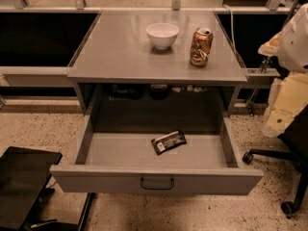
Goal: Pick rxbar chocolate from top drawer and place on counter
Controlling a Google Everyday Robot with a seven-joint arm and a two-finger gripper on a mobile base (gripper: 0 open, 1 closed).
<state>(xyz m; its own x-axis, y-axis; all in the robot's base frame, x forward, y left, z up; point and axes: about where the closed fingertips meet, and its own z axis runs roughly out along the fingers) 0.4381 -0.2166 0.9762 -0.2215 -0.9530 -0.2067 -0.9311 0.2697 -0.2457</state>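
Note:
The rxbar chocolate [168,142], a flat black bar with white print, lies at a slant on the floor of the top drawer [120,153], a little right of its middle. The drawer is pulled fully open, and its front panel carries a small black handle [157,183]. The grey counter [115,47] is above and behind it. My gripper is in view, open. It and white and cream parts of my arm [291,47] show at the right edge, apart from the drawer and beside the counter's right end.
A white bowl [162,34] and a dented copper can [200,46] stand on the counter, the bowl near the middle and the can to its right. An office chair base with casters [284,177] is on the floor to the right. A black flat object [21,186] is at the lower left.

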